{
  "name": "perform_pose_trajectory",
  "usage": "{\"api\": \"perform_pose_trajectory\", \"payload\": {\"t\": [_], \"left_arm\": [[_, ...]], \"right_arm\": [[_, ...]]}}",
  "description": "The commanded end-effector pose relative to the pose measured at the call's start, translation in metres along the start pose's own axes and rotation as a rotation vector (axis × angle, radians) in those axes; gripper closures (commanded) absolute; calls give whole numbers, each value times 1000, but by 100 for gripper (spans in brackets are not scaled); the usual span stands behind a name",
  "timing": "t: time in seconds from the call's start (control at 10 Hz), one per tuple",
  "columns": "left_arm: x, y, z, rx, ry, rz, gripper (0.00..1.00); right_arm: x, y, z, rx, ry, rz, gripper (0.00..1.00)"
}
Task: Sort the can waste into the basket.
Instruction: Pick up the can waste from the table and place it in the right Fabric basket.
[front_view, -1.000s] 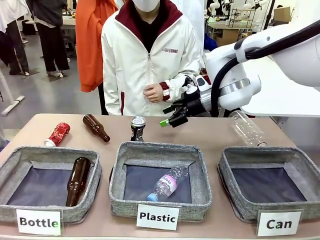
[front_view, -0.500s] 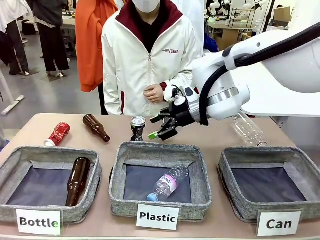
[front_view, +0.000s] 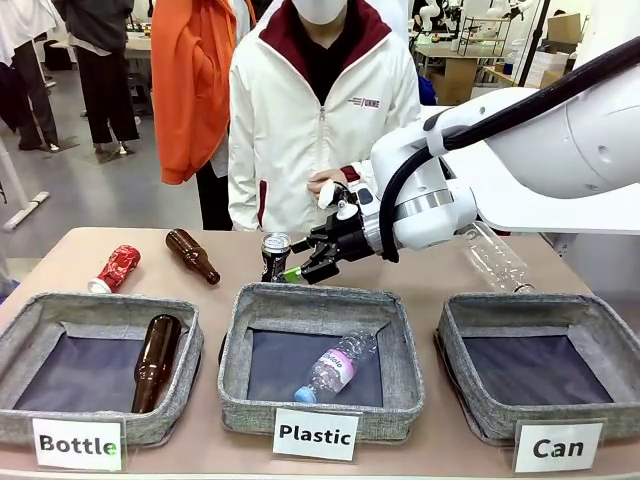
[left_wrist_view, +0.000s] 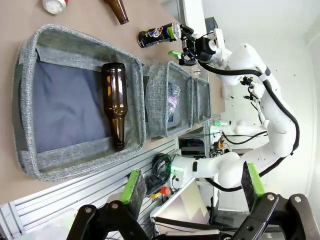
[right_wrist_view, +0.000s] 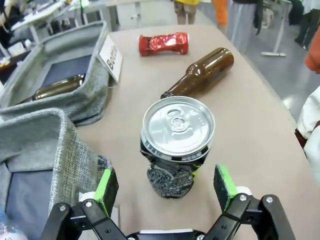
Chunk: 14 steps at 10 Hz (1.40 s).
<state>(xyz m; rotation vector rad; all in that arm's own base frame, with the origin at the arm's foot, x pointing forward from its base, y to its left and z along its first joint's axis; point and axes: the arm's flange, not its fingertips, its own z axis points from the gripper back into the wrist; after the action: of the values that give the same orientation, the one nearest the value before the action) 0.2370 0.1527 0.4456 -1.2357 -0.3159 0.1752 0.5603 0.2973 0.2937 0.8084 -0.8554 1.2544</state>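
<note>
Front view. Black can (front_view: 274, 256): upright on the table just behind the middle basket (front_view: 235, 340) carded "Plastic", well apart from where it belongs. Right gripper (front_view: 298, 268): jaws spread, set low beside the can, judged to be lined up to take it by the sides. Red can (front_view: 116, 268): on its side at the far left, behind the "Bottle" basket (front_view: 30, 335), untouched. "Can" basket (front_view: 455, 335): far right, dark floor bare, waiting for both cans.

Left wrist view. Left gripper (left_wrist_view: 192, 185): fingers wide apart, nothing between them, held well away from the cans; judged parked so that the other arm has room.

Right wrist view. Green pads (right_wrist_view: 106, 184): one on each side of the black can, not touching it. Silver top faces the camera, crumpled body below. The gap on both sides suggests the closing squeeze is the step in hand. Brown bottle (right_wrist_view: 200, 72): lying just beyond the can, out of the gripper's way.
</note>
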Motion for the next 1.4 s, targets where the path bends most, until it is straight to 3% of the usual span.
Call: {"api": "perform_pose_trajectory", "payload": {"t": [0.0,0.4,0.7,0.8,0.9,1.0,1.1,1.2,1.3], "left_arm": [[-5,-2,1,3,7,9,0],[-5,-2,1,3,7,9,0],[-5,-2,1,3,7,9,0],[-5,-2,1,3,7,9,0],[-5,-2,1,3,7,9,0],[-5,-2,1,3,7,9,0],[-5,-2,1,3,7,9,0],[-5,-2,1,3,7,9,0],[-5,-2,1,3,7,9,0]], "right_arm": [[2,-8,-4,5,-49,-51,0],[-5,-18,-21,41,-168,-107,0],[-6,-21,-29,42,-193,-92,0],[-6,-19,-28,52,-194,-75,60],[-6,-19,-29,47,-194,-76,60],[-6,-19,-30,46,-198,-71,100],[-5,-18,-30,52,-201,-70,65],[-4,-18,-30,62,-209,-70,100],[-1,-16,-29,57,-214,-58,100]]}}
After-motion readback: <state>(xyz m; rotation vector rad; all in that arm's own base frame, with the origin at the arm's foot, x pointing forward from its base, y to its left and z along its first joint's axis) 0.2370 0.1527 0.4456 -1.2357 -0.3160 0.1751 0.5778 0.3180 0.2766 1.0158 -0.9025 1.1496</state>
